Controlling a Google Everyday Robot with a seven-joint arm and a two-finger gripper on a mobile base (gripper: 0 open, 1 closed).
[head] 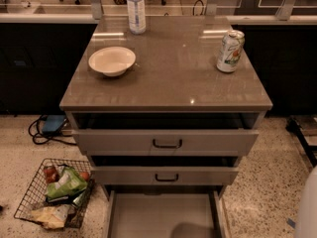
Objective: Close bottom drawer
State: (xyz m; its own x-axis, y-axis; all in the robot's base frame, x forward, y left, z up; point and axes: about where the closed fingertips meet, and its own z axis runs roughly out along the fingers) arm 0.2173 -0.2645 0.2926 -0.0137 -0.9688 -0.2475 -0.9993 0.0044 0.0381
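cabinet top [168, 81]: is shining glossy and smooth, mirroring lights
bottom drawer [163, 214]: tray is looking matt, smooth grey
bowl [112, 60]: is showing a smooth, pale glaze
can [230, 51]: is gleaming like metal
bottle [136, 9]: is looking like clear plastic
basket [27, 192]: is showing thin dark wire
floor [267, 192]: is looking speckled, stone-like
gripper: is showing white at the view's bottom-right edge

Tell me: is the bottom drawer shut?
No, the grey-beige bottom drawer stands pulled out, tray exposed; the hand is just entering the view.

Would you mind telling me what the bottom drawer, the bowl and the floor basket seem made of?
The bottom drawer looks like painted metal or laminate: matte grey, evenly flat tray. The bowl is likely ceramic or plastic: smooth cream surface. The basket is dark metal wire, an open grid. The gripper is only partly in view.
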